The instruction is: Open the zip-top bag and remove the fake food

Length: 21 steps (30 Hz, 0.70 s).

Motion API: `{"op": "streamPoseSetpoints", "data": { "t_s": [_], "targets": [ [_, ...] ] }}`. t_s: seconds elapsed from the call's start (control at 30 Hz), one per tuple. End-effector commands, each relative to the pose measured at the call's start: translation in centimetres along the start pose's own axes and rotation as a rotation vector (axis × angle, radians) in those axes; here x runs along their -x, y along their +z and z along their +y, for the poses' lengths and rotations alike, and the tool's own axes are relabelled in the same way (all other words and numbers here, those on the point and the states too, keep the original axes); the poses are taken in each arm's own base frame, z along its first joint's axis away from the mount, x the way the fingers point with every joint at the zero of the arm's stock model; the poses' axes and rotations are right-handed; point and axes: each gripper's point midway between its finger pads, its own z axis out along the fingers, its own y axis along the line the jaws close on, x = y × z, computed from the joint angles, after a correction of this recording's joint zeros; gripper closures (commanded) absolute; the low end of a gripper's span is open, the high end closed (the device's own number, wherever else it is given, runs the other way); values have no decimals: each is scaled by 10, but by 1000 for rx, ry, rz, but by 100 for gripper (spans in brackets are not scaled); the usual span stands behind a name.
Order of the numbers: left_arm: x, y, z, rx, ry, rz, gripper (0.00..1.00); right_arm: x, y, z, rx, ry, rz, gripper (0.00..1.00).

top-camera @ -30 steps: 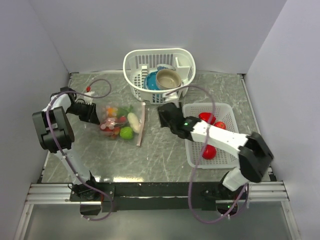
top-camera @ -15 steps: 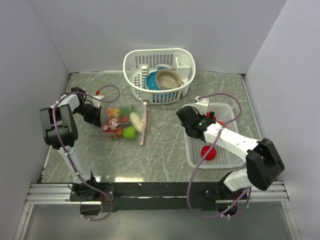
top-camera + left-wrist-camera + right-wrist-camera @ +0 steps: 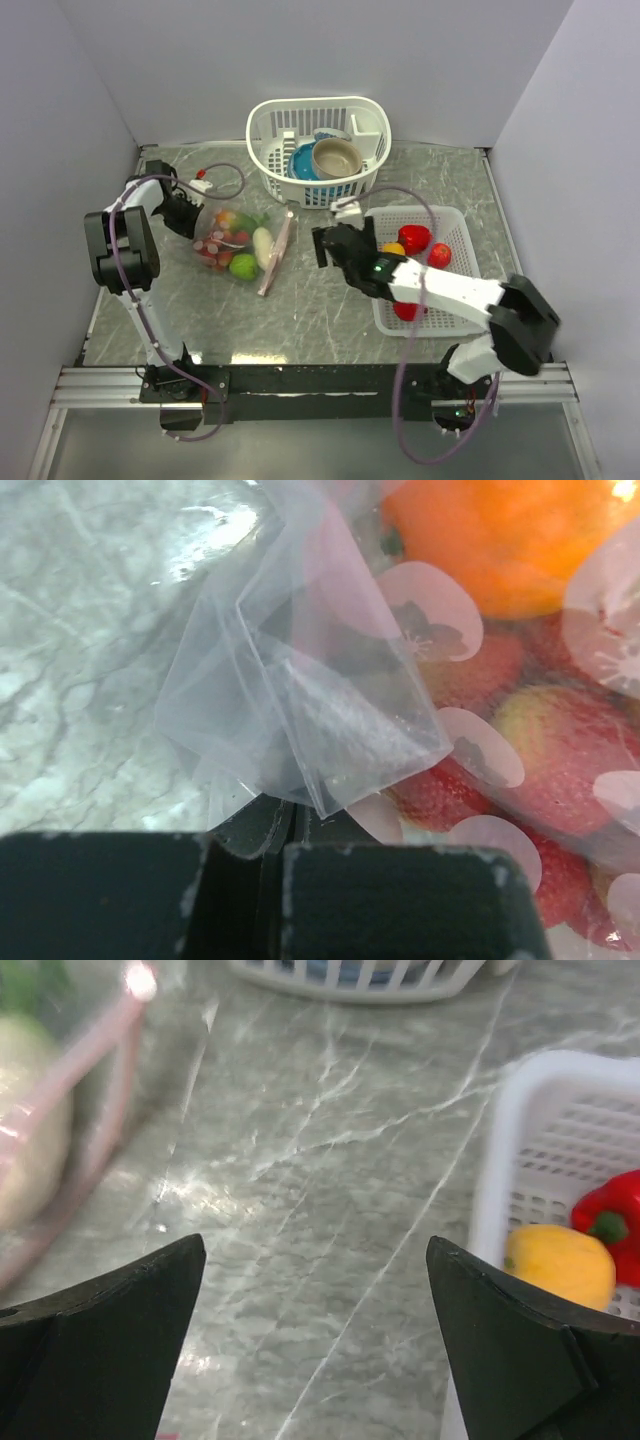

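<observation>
- Grey marble-patterned table (image 3: 330,300) is lying under both arms, smooth and glossy, with plain pale walls (image 3: 180,60) standing on three sides.
- At 12 o'clock a white oval basket (image 3: 268,130) of slatted plastic is holding a blue bowl (image 3: 301,163) and a tan bowl (image 3: 336,157), both round.
- At 9 o'clock from the table's middle the bag (image 3: 222,240) is lying on its side. It is clear, floppy, crinkled film printed with round white patches. Its pink zip strip (image 3: 276,252) is running along the edge that is facing 3 o'clock.
- Fake food (image 3: 243,265) is bulging inside the bag: a round green piece, a long pale one, glossy red ones and an orange (image 3: 500,540).
- Left gripper (image 3: 188,217) is sitting at the bag's 9 o'clock corner. In its wrist view the black fingers (image 3: 400,900) are pressing together on a folded flap of the film, so it is pinching the bag.
- Right gripper (image 3: 325,245) is hanging over the table between bag and tray, pointing toward 12 o'clock. Its two black wedge-shaped fingers (image 3: 100,1340) are spreading wide, with only bare table showing between them.
- At 3 o'clock a flat white mesh tray (image 3: 450,222) is holding a shiny red pepper (image 3: 414,238), a smooth yellow fruit (image 3: 393,248) and two more red pieces.
</observation>
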Motion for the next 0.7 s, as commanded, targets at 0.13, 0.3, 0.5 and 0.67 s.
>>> {"op": "streamPoseSetpoints", "data": {
  "t_s": [0.13,0.3,0.5,0.67],
  "targets": [
    [20,-4,19,44,-2,-20,99,-7,73,69,72,-99,77,0],
    [29,5,12,45,17,-14,99,-11,91,97,131,-86,92,0],
    [27,13,-7,33,37,14,99,-2,98,125,180,-83,91,1],
    [18,12,-23,11,30,30,99,-9,97,145,229,-65,110,2]
  ]
}}
